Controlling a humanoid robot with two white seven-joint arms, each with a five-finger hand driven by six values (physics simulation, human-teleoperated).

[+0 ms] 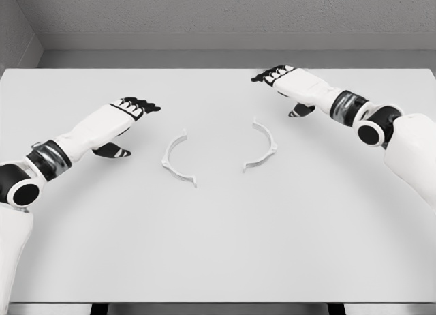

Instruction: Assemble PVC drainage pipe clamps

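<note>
White clamp halves (178,159) (262,146) lie mid-tabletop, apart, curves facing. My left hand (129,110) and right hand (279,76) hover relaxed, empty; I should pinch each half squarely.

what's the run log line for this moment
stage: pre-grasp | left hand: open, holds nothing | right hand: open, holds nothing | left clamp half, right clamp half: apart on table
</note>
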